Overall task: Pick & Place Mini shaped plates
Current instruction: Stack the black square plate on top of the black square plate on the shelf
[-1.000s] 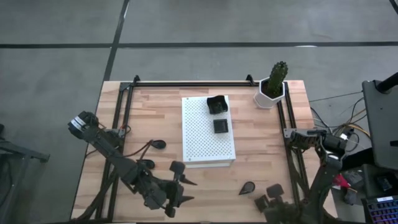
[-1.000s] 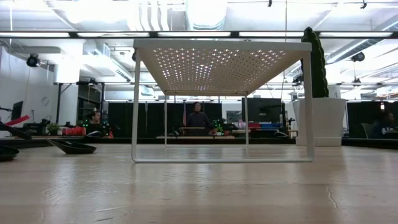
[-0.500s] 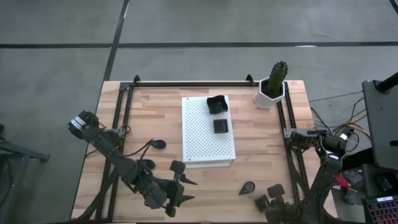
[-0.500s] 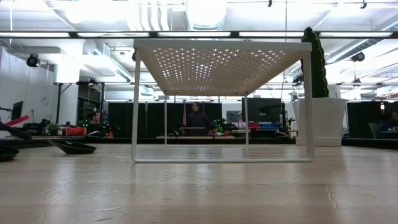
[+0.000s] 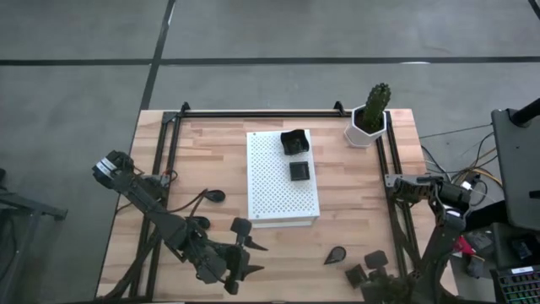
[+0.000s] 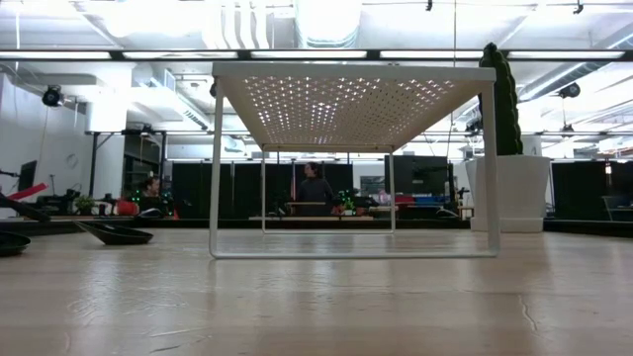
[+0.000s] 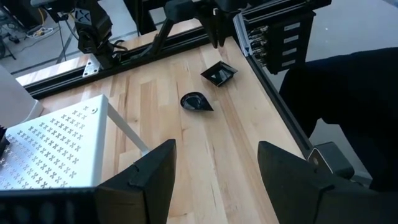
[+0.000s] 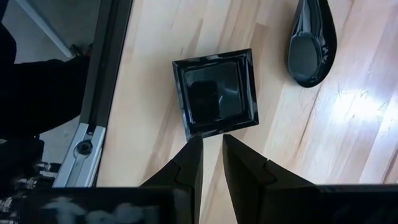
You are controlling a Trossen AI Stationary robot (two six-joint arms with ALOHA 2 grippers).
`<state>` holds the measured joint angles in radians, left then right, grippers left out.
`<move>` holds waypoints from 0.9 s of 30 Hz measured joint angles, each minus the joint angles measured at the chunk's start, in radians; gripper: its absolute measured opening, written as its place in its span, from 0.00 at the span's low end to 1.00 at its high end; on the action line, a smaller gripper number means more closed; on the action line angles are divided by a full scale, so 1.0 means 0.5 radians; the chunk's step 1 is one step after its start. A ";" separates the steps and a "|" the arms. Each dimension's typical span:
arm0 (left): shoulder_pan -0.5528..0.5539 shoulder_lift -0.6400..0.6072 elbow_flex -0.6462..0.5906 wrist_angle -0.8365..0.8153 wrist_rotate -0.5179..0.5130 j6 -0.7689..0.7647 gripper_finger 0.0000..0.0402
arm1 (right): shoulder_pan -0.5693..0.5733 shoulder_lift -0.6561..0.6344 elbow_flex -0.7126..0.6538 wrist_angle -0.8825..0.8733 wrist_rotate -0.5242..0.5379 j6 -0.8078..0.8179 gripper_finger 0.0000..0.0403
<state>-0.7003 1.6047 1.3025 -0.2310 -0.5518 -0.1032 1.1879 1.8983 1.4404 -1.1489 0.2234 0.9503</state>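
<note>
Glossy black: two mini plates (image 5: 295,156) on the white perforated board (image 5: 282,181), four on wood (image 5: 218,155); left gripper (image 5: 251,257) spread wide, right gripper (image 8: 212,149) narrowly parted, both empty.

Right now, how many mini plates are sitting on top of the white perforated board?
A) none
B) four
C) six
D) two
D: the high view shows just two dark plates on the white perforated board, one square plate at its far edge and a second square plate just nearer the middle; the other plates lie on the wooden table around it.
</note>
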 joint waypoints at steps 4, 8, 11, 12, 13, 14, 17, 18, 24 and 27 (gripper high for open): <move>0.010 0.000 0.000 0.000 0.000 0.000 0.55 | 0.014 -0.001 -0.016 0.000 -0.034 0.003 0.14; 0.011 0.000 0.000 0.000 0.000 0.000 0.55 | 0.025 0.000 -0.028 0.002 -0.040 0.005 0.14; 0.011 0.000 0.000 0.000 0.000 0.000 0.55 | 0.025 0.000 -0.041 0.001 -0.046 0.023 0.14; 0.011 0.000 0.000 0.000 0.000 0.000 0.55 | 0.025 0.000 -0.044 0.002 -0.046 0.029 0.14; 0.011 0.000 0.000 0.000 0.000 0.000 0.55 | 0.025 0.000 -0.047 0.002 -0.047 0.036 0.14; 0.011 0.000 0.000 0.000 0.000 0.000 0.55 | 0.025 0.000 -0.048 0.002 -0.047 0.039 0.14; 0.011 0.000 0.000 0.000 0.000 0.000 0.55 | 0.025 0.000 -0.050 0.005 -0.053 0.039 0.14; 0.011 0.000 0.000 -0.001 0.000 -0.001 0.55 | 0.025 0.000 -0.050 0.005 -0.054 0.039 0.14; 0.011 0.000 0.000 -0.001 0.000 0.004 0.55 | 0.025 0.000 -0.051 0.007 -0.054 0.044 0.14; 0.013 0.000 0.000 -0.001 0.000 0.004 0.55 | 0.025 0.000 -0.051 0.006 -0.078 0.053 0.14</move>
<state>-0.6937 1.6047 1.3025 -0.2314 -0.5518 -0.1013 1.2003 1.8984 1.4149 -1.1458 0.1845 0.9770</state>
